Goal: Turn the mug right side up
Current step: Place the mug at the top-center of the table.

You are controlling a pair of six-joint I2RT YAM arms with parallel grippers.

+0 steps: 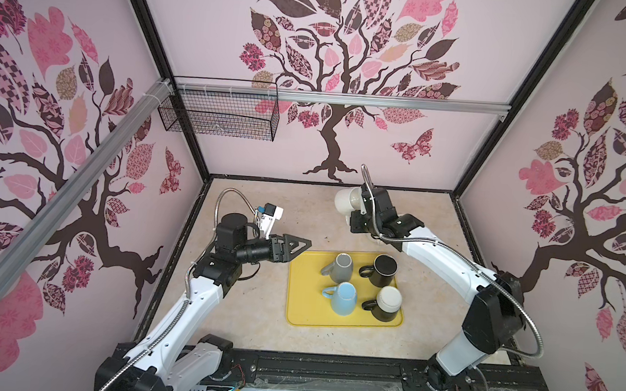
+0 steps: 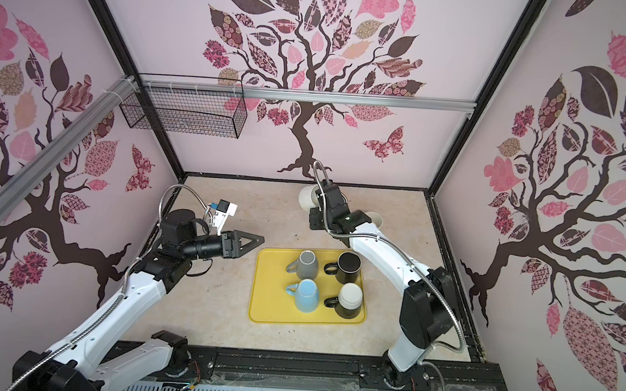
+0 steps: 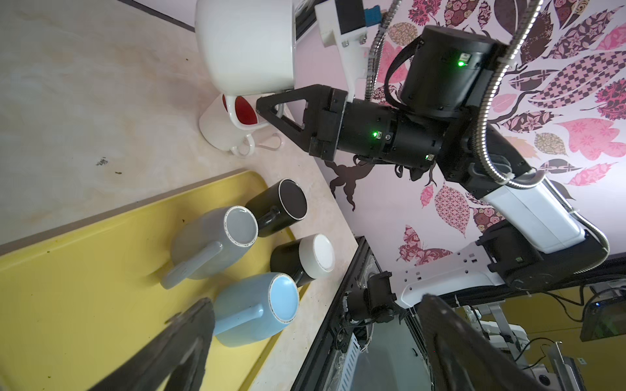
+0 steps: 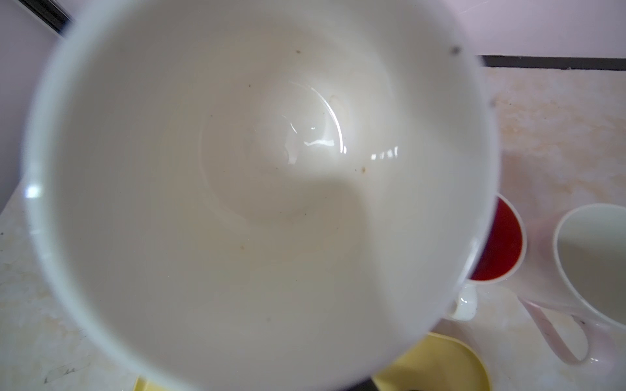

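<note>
While right gripper [image 3: 271, 97] clamps it, white mug [image 1: 346, 203] hangs.

Tray [image 1: 302, 310] set mid-table [image 1: 237, 312]. Four mugs stood on it in two rows: far-left mug [image 1: 340, 267], far-right mug [image 1: 384, 270], near-left mug [image 1: 343, 298], near-right mug [image 1: 385, 303]. Lifted mug [image 1: 347, 201] held by right gripper [image 3: 262, 101] above table, behind tray. Inner table mug [image 4: 501, 243] placed below it, outer table mug [image 4: 603, 264] just beside, to right. Left gripper [image 1: 306, 243] positioned just left of tray's far-left corner. Wire basket [image 1: 218, 114] hung on back-wall rail, upper left.
</note>
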